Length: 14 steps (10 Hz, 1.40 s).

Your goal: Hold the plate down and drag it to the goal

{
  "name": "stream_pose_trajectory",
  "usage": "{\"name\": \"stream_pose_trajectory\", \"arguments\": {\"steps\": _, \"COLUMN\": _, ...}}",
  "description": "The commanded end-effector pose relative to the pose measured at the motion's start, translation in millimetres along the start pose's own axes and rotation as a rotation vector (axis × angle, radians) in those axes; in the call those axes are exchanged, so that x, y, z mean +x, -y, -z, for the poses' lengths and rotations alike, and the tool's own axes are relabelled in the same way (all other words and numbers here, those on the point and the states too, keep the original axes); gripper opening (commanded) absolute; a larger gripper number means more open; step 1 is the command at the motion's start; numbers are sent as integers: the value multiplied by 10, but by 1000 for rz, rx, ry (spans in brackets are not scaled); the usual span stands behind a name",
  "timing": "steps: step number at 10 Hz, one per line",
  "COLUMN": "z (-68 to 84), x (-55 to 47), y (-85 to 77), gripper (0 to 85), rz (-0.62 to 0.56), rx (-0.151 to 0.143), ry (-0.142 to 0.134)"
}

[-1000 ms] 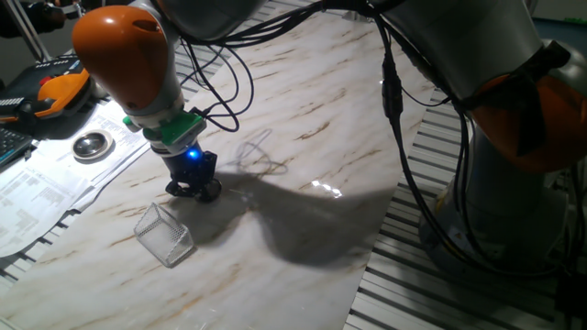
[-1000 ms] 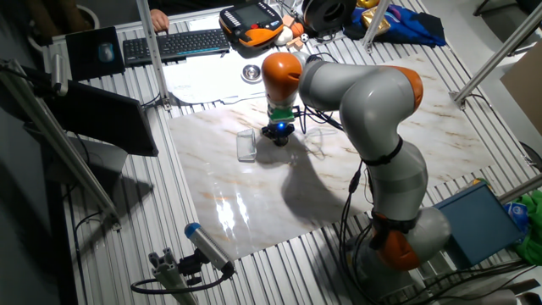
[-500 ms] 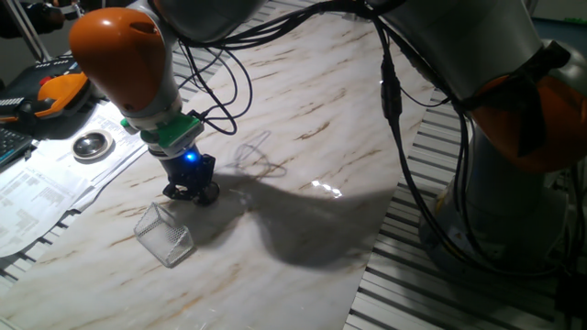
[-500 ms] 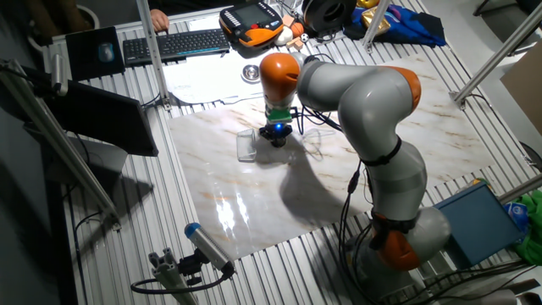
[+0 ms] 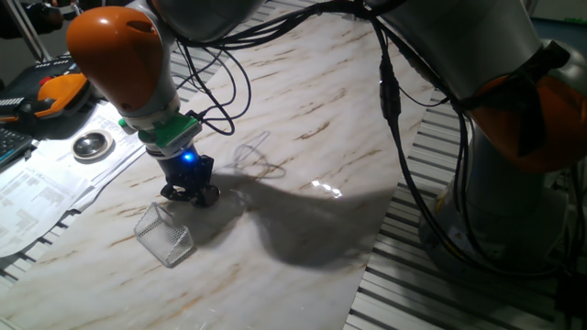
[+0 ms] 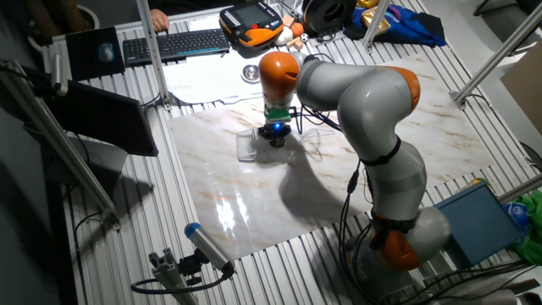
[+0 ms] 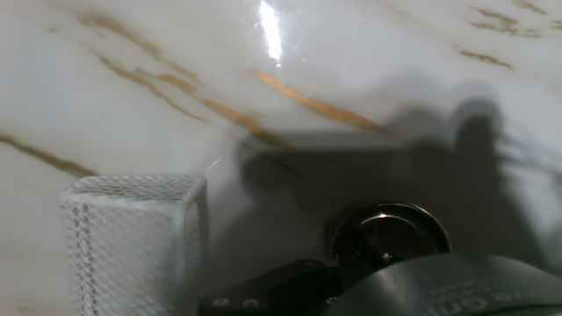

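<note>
Pincer [image 5: 190,192] down on marble bench [image 5: 303,137], pressing on plate [image 7: 386,235]; finger spread hidden, cannot tell. Plate under tip, just beside goal [image 5: 165,234], not inside. Goal sits near bench's edge toward keyboard [image 6: 174,44]. Judgement: drag mostly done; short final slide into mesh box left, open side unclear.

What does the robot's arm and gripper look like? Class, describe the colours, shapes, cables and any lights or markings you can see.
The arm is built of thick, rounded grey segments with orange caps at the joints. Black cables hang loosely along it. A green ring sits above the small black gripper, where a blue light glows. No readable markings show.
</note>
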<state>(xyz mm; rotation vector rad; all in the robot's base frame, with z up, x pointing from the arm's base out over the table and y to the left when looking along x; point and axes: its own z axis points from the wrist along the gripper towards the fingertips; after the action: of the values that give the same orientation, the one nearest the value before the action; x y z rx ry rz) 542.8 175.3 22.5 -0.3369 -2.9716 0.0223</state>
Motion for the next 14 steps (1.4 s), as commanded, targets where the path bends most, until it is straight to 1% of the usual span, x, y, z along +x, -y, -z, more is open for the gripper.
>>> {"name": "stream_pose_trajectory", "arguments": {"steps": 1, "z": -2, "x": 4, "y": -10, "gripper": 0, "rz": -2, "rx": 0, "ry": 0}}
{"name": "stream_pose_trajectory", "arguments": {"steps": 5, "z": -6, "x": 46, "y": -124, "gripper": 0, "rz": -21, "rx": -7, "ry": -5}}
{"name": "stream_pose_trajectory", "arguments": {"steps": 7, "z": 17, "x": 51, "y": -180, "gripper": 0, "rz": -30, "rx": -7, "ry": -13}}
{"name": "stream_pose_trajectory", "arguments": {"steps": 10, "z": 24, "x": 57, "y": -217, "gripper": 0, "rz": -36, "rx": -12, "ry": -16}}
{"name": "stream_pose_trajectory", "arguments": {"steps": 14, "z": 38, "x": 68, "y": -273, "gripper": 0, "rz": -47, "rx": -11, "ry": -20}}
